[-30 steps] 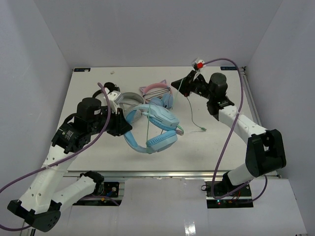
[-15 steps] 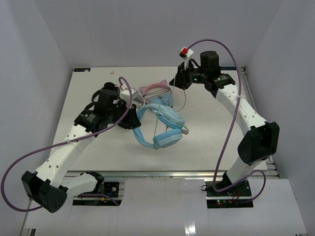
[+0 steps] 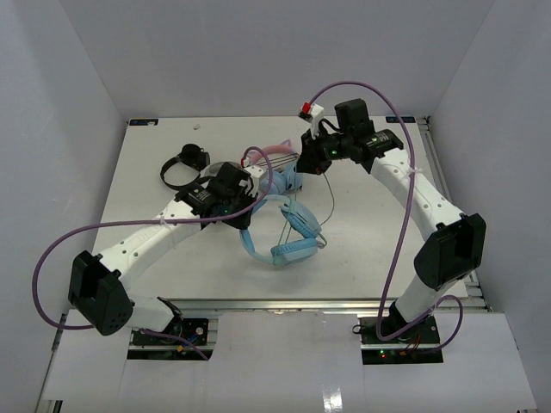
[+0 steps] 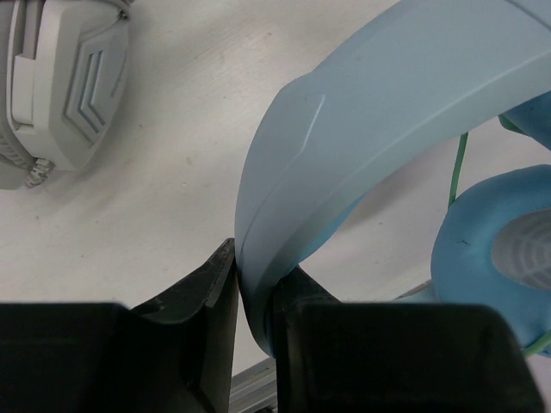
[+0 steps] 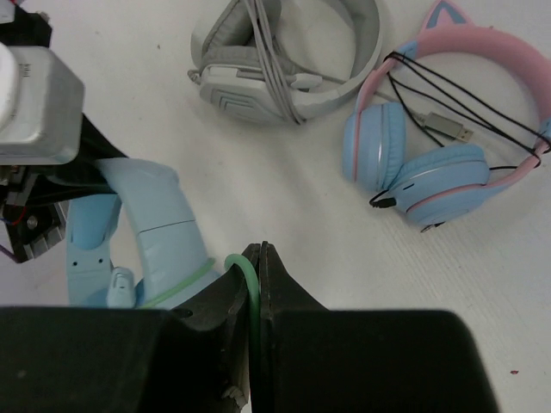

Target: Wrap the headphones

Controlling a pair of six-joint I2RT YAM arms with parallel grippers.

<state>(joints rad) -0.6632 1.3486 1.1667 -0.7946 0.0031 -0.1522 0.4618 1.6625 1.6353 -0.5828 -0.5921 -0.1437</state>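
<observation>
The light-blue headphones [image 3: 288,234] lie mid-table, partly lifted. My left gripper [image 3: 250,206] is shut on their headband [image 4: 387,112]; both jaws press its end in the left wrist view [image 4: 256,284]. A blue ear pad [image 4: 491,232] shows at the right there. My right gripper [image 3: 307,160] is above the pink pair, shut on the pale-green cable [image 5: 244,268], which is pinched between the closed jaws [image 5: 260,258]. The cable [image 3: 331,202] runs down from it to the cups and loops over the headband [image 5: 151,224].
A pink cat-ear pair with blue cups [image 5: 448,146] and a grey-white pair [image 5: 284,60] lie just behind the headphones. A black pair [image 3: 183,163] lies at the back left. White walls close in the table's sides and back.
My left arm has moved down and slightly right, carrying the headband. My right gripper has moved slightly toward me with the cable, over the pink pair. The headphones have shifted and turned a little.
</observation>
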